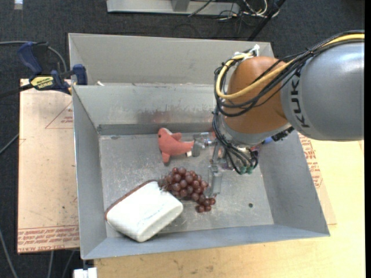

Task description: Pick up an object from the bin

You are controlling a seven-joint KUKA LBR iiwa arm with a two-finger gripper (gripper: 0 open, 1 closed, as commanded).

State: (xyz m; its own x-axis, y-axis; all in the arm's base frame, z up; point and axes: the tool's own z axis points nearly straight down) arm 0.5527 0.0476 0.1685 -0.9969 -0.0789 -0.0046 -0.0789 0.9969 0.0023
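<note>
Hanging at mid-bin, the gripper stands just beside the right edge of a dark red grape bunch; whether the claw is released or clenched cannot be told; the bunch is judged light, lumpy and probably slippery; grasp across its narrow lower-right tail.

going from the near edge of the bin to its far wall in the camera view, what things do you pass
white block with a brown underside → bunch of dark red toy grapes → pink toy animal
</note>
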